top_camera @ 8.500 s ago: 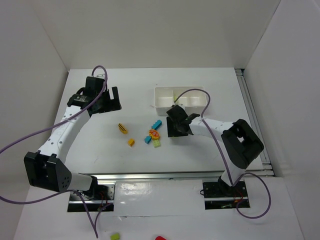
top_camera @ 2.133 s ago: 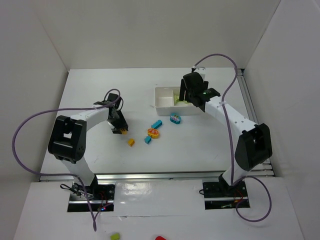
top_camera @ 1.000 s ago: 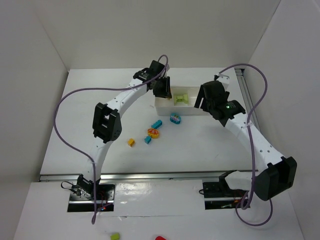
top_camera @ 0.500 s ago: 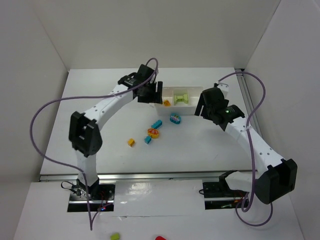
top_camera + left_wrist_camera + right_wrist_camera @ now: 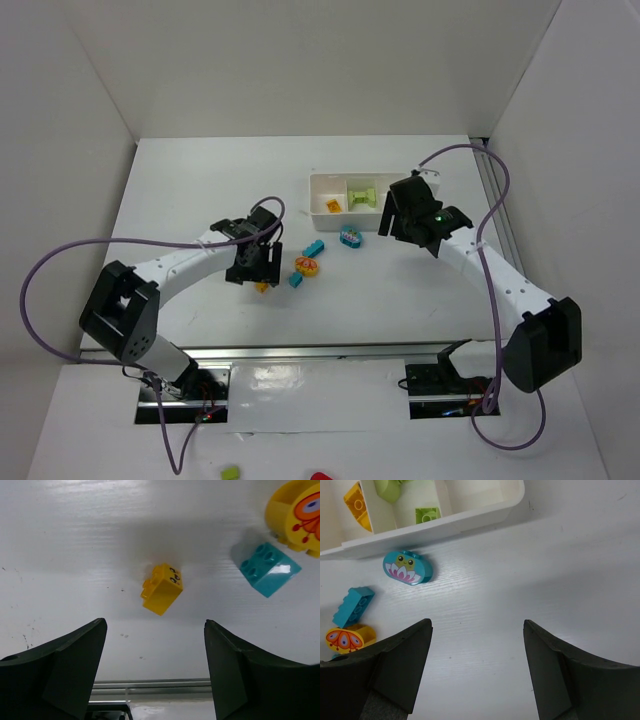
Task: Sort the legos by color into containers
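Left gripper (image 5: 155, 629) gapes wide above a yellow brick (image 5: 161, 589). Right gripper (image 5: 477, 626), equally wide and empty, hangs by the tray (image 5: 445, 527), at its right end.

Bright, even lighting; soft shadows

White tray (image 5: 470, 520). Lime brick (image 5: 427, 514). Cyan oval brick (image 5: 408, 568), pink-white petal print. Yellow round brick (image 5: 294, 516), orange butterfly print.
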